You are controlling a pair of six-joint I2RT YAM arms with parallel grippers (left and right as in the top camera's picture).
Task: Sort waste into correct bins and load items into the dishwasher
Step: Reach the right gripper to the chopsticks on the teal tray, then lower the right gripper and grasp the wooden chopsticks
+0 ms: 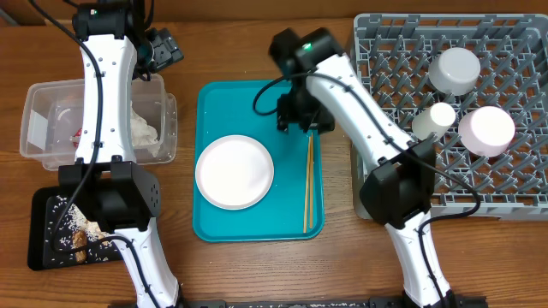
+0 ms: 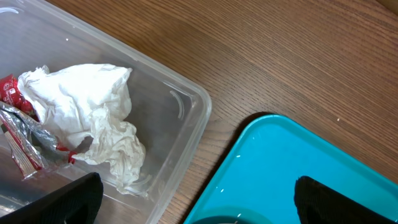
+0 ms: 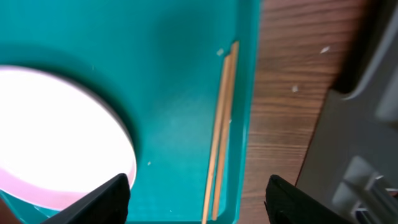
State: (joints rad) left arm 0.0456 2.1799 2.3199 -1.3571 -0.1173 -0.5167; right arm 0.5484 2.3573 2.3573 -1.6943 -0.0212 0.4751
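Note:
Crumpled white napkins [image 2: 93, 118] with a red wrapper [image 2: 12, 93] lie in the clear tub [image 1: 38, 150]. The black tray [image 1: 43, 210] holds rice grains and brown scraps [image 1: 81, 235]. On the teal tray sit the pale plate [image 1: 234, 171] and the chopsticks [image 1: 308, 184]. My right gripper [image 1: 304, 120] hovers open over the chopsticks' far end, and the sticks [image 3: 221, 124] run between its fingers [image 3: 106, 199]. My left gripper [image 1: 164, 47] stands wide open and empty above the tub's back right corner. In the dish rack [image 1: 514, 201] sit a grey bowl [image 1: 455, 70], a white cup [image 1: 435, 120] and a pink bowl [image 1: 486, 130].
The teal serving tray [image 1: 214, 98] lies between the tub and the rack, with a strip of bare wood on each side. The rack's left wall is close beside the right arm. Both arm bases stand at the front edge.

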